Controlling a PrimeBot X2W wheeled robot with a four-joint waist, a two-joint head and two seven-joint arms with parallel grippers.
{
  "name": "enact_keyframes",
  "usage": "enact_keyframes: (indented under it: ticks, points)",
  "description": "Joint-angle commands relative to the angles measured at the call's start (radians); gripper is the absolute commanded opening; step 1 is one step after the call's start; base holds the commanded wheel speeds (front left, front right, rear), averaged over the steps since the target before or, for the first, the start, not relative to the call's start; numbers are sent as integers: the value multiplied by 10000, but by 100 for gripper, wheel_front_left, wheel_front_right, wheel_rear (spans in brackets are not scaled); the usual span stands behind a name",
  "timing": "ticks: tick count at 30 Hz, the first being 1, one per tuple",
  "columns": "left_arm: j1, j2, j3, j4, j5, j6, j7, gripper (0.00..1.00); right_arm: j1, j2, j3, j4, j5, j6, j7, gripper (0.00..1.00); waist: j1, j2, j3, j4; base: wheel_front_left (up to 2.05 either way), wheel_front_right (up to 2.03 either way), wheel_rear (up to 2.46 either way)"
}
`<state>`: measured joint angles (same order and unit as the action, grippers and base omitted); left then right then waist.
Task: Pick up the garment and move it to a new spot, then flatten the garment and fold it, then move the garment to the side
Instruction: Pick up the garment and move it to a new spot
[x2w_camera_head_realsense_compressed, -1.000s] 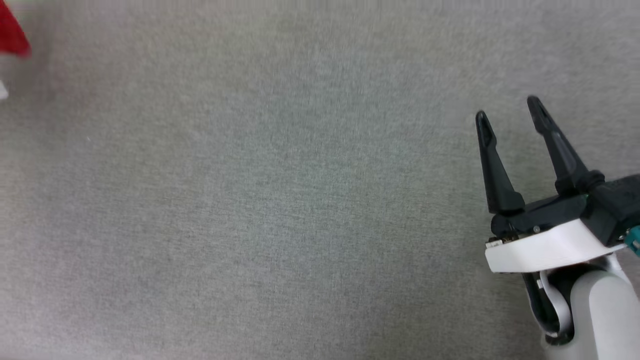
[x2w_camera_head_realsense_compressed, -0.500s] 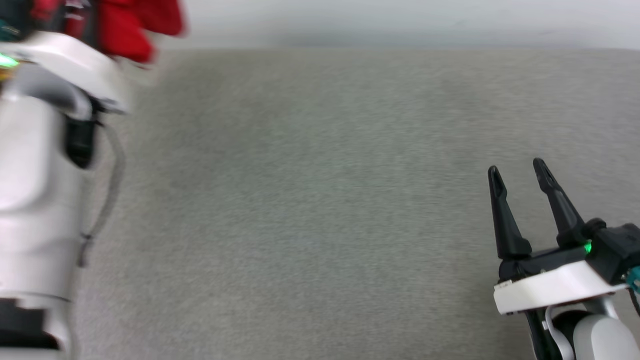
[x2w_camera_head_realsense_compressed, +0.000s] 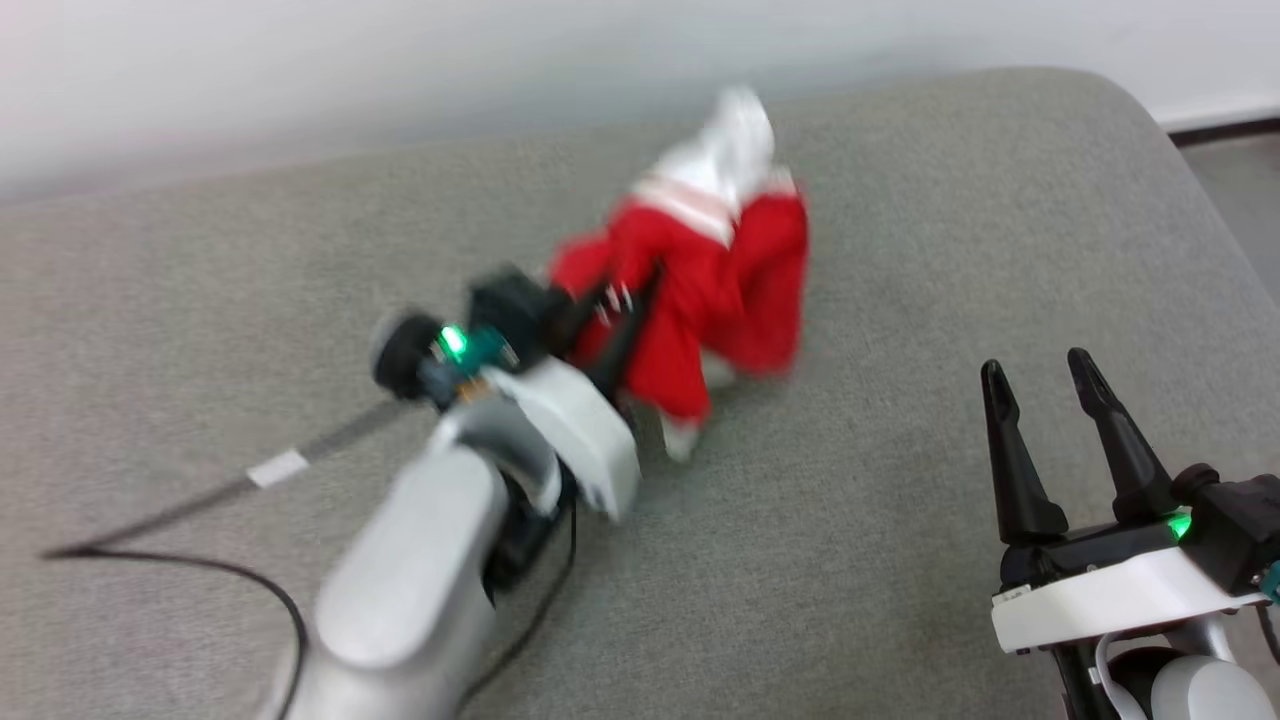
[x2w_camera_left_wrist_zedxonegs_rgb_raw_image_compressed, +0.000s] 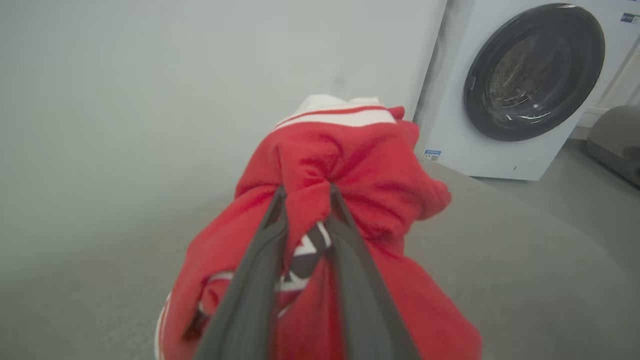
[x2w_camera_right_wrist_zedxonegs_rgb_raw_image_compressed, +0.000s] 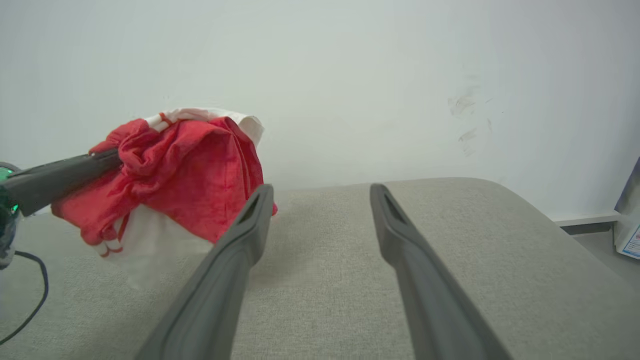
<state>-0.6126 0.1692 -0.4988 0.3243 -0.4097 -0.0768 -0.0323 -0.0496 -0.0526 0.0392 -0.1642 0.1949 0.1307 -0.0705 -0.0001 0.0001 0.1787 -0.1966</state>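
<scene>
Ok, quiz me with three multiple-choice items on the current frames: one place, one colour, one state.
1. Where is the crumpled red-and-white jersey garment?
A. Pinched in the left gripper
B. Spread flat on the floor
C. Inside a washing machine drum

2. What colour is the small lit lamp at the base of the right gripper?
A. Red
B. Green
C. Blue

3. How do the right gripper's fingers stand?
A. Shut on cloth
B. Shut on a cable
C. Apart, nothing between them

Answers:
1 A: the left wrist view shows red cloth bunched between that gripper's two dark fingers.
2 B: it glows green in the head view.
3 C: the right wrist view shows only bare grey fabric cushion between them.
</scene>
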Motion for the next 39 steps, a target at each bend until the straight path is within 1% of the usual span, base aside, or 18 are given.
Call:
enact_keyframes:
  ticks: [1,4,6,8,9,11,14,18,20,21,23,30,33,37,39]
  points:
    - [440,-13,-294,23,111,-30,117,0,38,37,27,-12,76,1,-70,100,1,-1,313,-176,0,0,0]
    - [1059,-96,-982,262,241,-162,321,0,-31,34,36,55,123,-1,-142,100,1,-1,588,-140,0,0,0]
    - [1335,-33,-1415,502,426,-249,405,0,-140,35,30,110,142,-1,-199,100,1,-1,732,-38,0,0,0]
    - [1588,-91,-1764,743,453,-286,488,0,-232,36,49,138,123,1,-249,100,1,-1,877,101,0,0,0]
    - [1567,-58,-1915,815,648,-286,376,14,-270,31,27,179,102,-1,-277,100,1,-1,892,186,0,0,0]
    - [1672,-227,-2152,938,686,-333,179,100,-345,30,5,241,43,1,-290,100,1,-1,901,349,0,0,0]
    - [1660,-412,-2181,832,685,-286,-445,100,-363,30,-37,310,-52,-1,-247,100,1,-1,769,595,0,0,0]
    - [1802,-626,-1818,368,354,-165,-1530,100,-189,32,-175,384,-198,1,-124,100,1,-1,418,920,0,0,0]
    - [1890,-636,-1560,67,249,32,-1854,100,-83,30,-242,400,-220,-1,-66,100,1,-1,218,1047,0,0,0]
    - [1890,-636,-1560,67,249,32,-1854,100,-83,30,-242,400,-220,-1,-66,100,1,-1,218,1047,0,0,0]
    - [2027,-572,-1249,-208,162,285,-2028,100,-10,30,-353,402,-261,-1,-3,100,1,-1,40,1186,0,0,0]
    - [2646,41,354,-932,-94,1421,-2280,100,289,30,-591,318,-371,-1,222,100,1,-1,-444,1620,0,0,0]
    - [3044,389,1064,-1156,-183,1815,-2315,100,411,27,-651,310,-405,-1,320,100,1,-1,-628,1756,0,0,0]
    - [3692,898,1704,-1366,-233,2077,-2337,100,605,29,-665,322,-428,-1,423,100,1,-1,-884,1848,0,0,0]
    - [4101,1040,1867,-1470,-272,2155,-2337,100,687,27,-645,358,-427,-1,469,100,1,-1,-1061,1852,0,0,0]
